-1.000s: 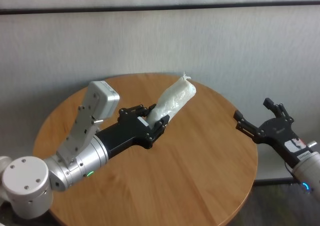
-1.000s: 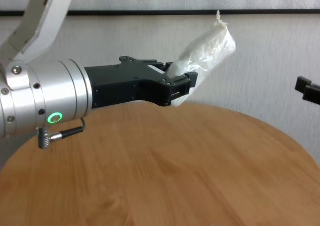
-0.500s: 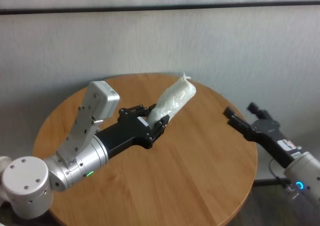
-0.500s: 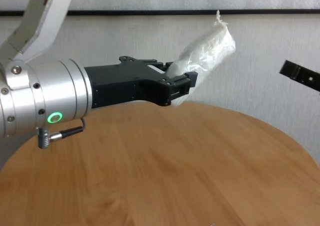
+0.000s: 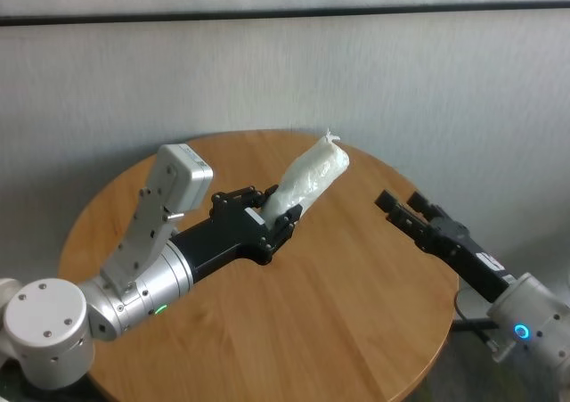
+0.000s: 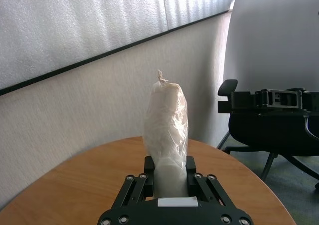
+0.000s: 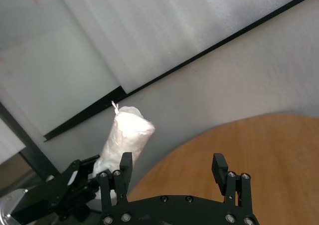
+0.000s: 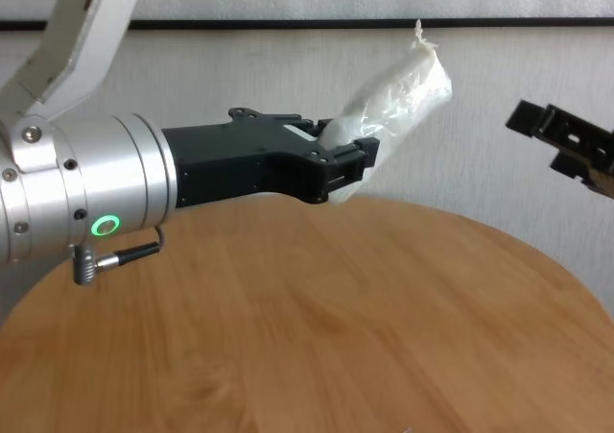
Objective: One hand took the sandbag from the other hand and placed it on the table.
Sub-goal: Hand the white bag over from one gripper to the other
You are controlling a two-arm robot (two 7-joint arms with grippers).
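Observation:
My left gripper (image 5: 276,213), the one with the green ring, is shut on the lower end of the white sandbag (image 5: 312,181). It holds the bag tilted upward above the round wooden table (image 5: 356,295), twisted tip at the top. The bag also shows in the chest view (image 8: 398,102), the left wrist view (image 6: 166,120) and the right wrist view (image 7: 127,137). My right gripper (image 5: 401,199), with the blue ring, is open and empty. It hangs over the table's right edge, pointing at the bag, a short gap away from it (image 7: 172,162).
A grey wall with a black rail runs behind the table. A black office chair (image 6: 279,135) stands on the floor beyond the table's far right side. The bare tabletop (image 8: 336,308) lies under both arms.
My right gripper has moved left and in over the table's edge, towards the sandbag, and turned its open fingers to face it. The left arm and the bag have not moved.

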